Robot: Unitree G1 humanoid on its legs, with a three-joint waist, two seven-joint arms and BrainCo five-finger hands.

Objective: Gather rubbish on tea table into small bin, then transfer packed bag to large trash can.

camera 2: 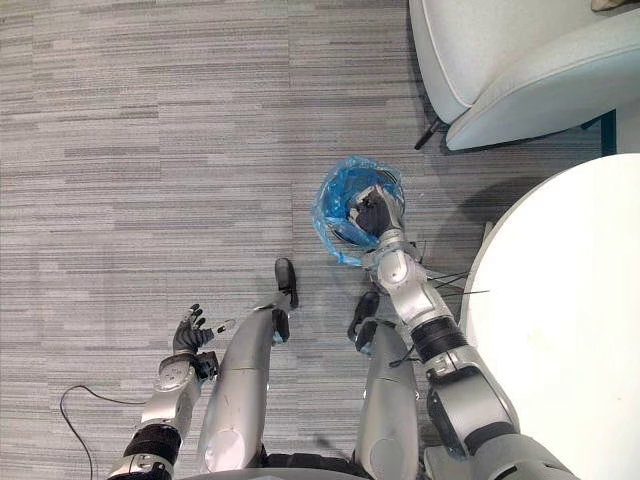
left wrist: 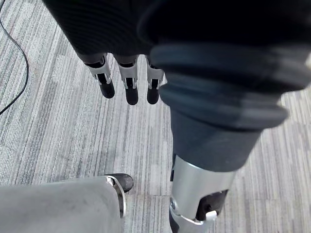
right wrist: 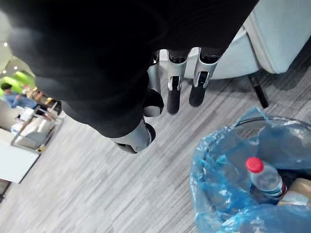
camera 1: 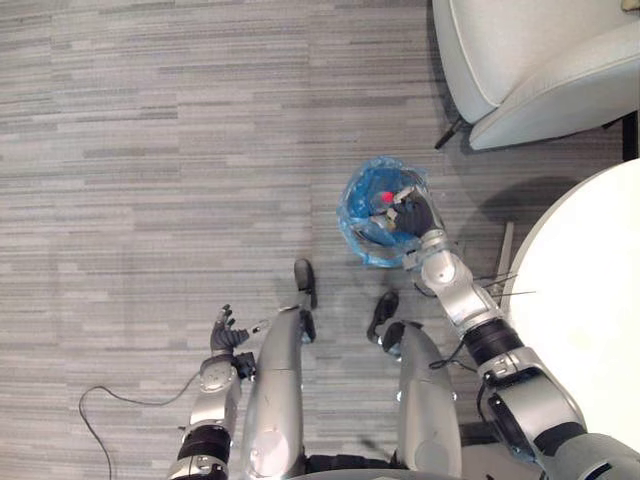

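Observation:
The small bin (camera 1: 356,228), lined with a blue plastic bag (right wrist: 221,194), stands on the carpet between the armchair and the round table. Inside it lies a clear bottle with a red cap (right wrist: 265,177) beside a brown piece of rubbish (right wrist: 297,189). My right hand (camera 1: 413,216) hovers over the bin's mouth on the table side, its fingers (right wrist: 173,99) straight and holding nothing. My left hand (camera 1: 226,334) hangs low at my left side above the carpet, its fingers (left wrist: 131,88) relaxed and empty.
A white round tea table (camera 1: 590,300) fills the right edge. A pale armchair (camera 1: 540,60) stands at the far right behind the bin, one dark leg (camera 1: 447,133) close to it. Grey striped carpet (camera 1: 150,150) spreads to the left.

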